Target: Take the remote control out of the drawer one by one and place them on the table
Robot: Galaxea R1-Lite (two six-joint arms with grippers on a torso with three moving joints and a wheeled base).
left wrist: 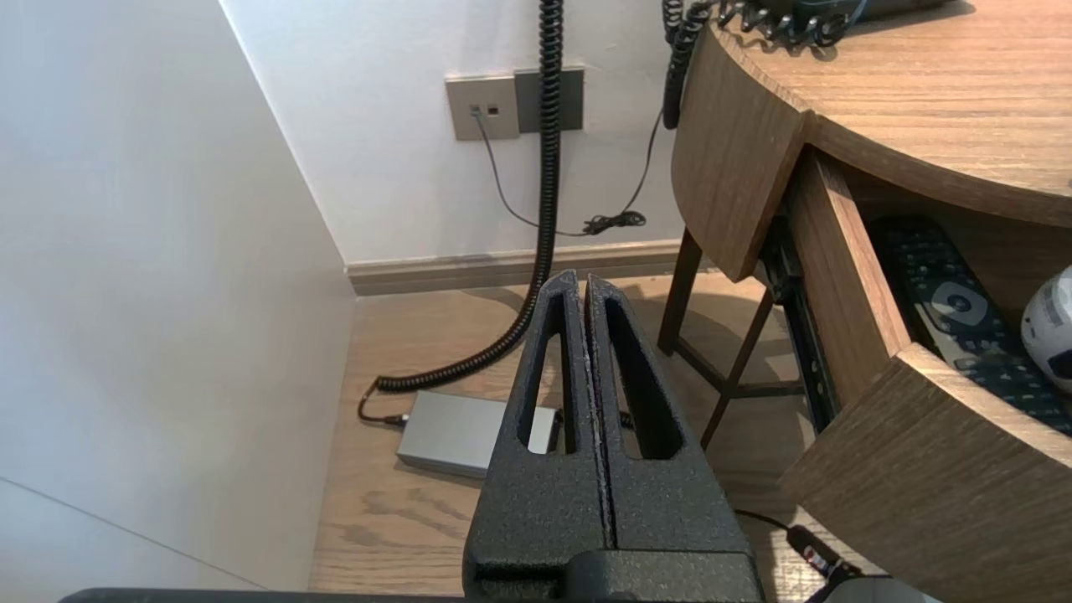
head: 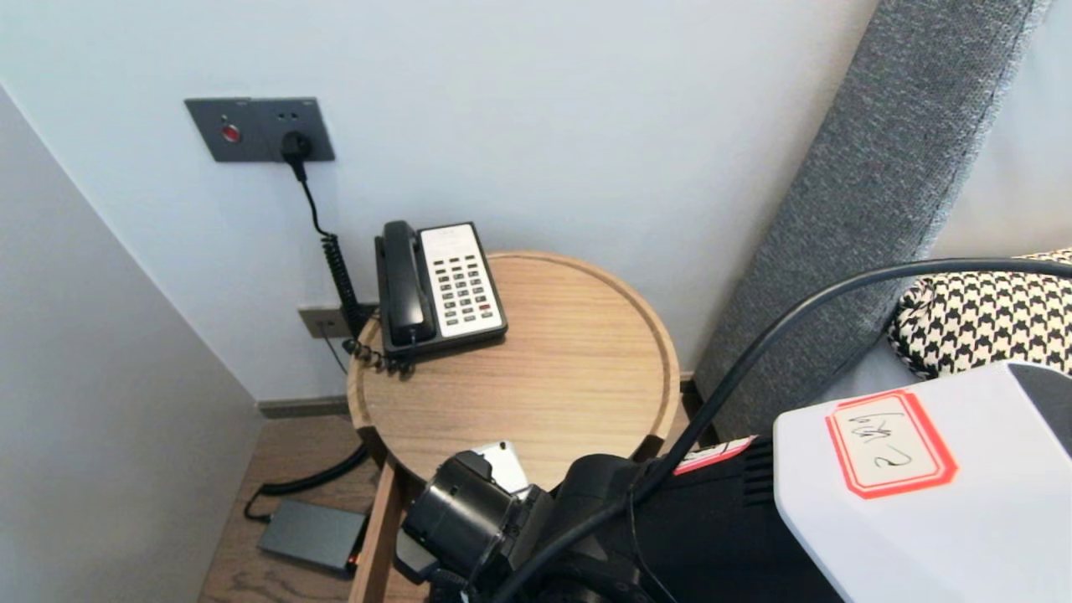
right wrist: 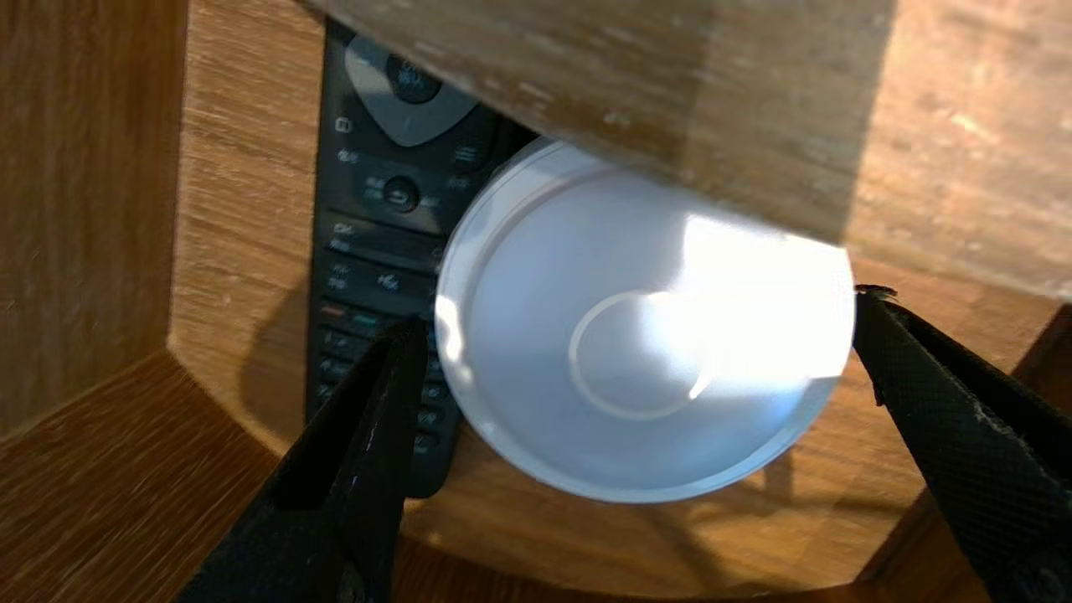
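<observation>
A white round container [right wrist: 586, 419] lies in the open drawer [left wrist: 938, 469] under the round wooden table [head: 586, 377], beside a black remote control [right wrist: 377, 209]. My right gripper [right wrist: 641, 310] is open, with one finger on each side of the container's rim; I cannot tell whether they touch it. The drawer's upper edge hides part of the container. In the head view only the right wrist [head: 469, 511] shows, at the table's front edge. From the left wrist I see the container [left wrist: 1051, 327] and the remote [left wrist: 946, 301]. My left gripper [left wrist: 584, 280] is shut and empty, parked over the floor beside the table.
A black and white desk phone [head: 440, 285] sits at the table's back left. A grey power brick [head: 310, 536] and a coiled cable [left wrist: 548, 209] lie on the floor by the wall. A grey headboard [head: 879, 193] and a houndstooth pillow [head: 988, 318] are on the right.
</observation>
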